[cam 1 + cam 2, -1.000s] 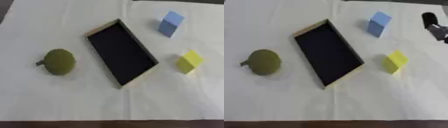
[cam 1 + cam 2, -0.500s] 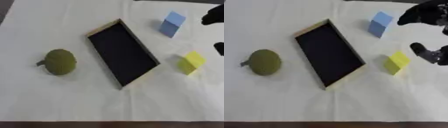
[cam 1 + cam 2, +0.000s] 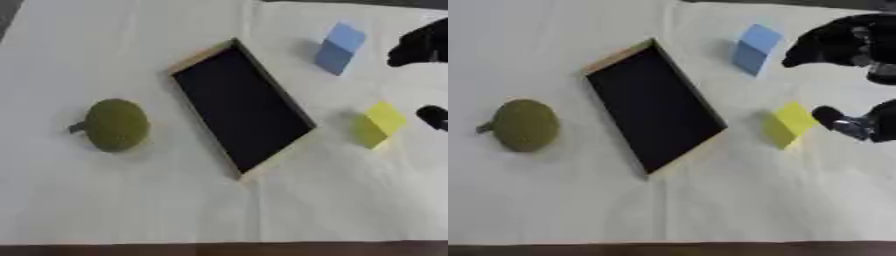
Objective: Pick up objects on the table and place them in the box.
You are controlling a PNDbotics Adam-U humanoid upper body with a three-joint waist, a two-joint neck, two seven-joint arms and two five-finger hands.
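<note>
A shallow box (image 3: 241, 107) with a black inside and pale wooden rim lies slanted in the middle of the table. To its left sits an olive-green round fruit (image 3: 115, 124) with a short stem. A blue block (image 3: 339, 47) stands at the back right. A yellow block (image 3: 789, 124) lies right of the box. My right hand (image 3: 852, 47) comes in from the right edge, black, spread open, its fingers above the yellow block's level and its thumb (image 3: 837, 120) just right of the block, apart from it. The left hand shows in no view.
A white cloth (image 3: 175, 210) with fold creases covers the table. A dark table edge runs along the bottom of both views. The cloth's front quarter bears nothing but creases.
My right hand has come in further from the right edge and lower, toward the yellow block. The blocks, fruit and box have not moved.
</note>
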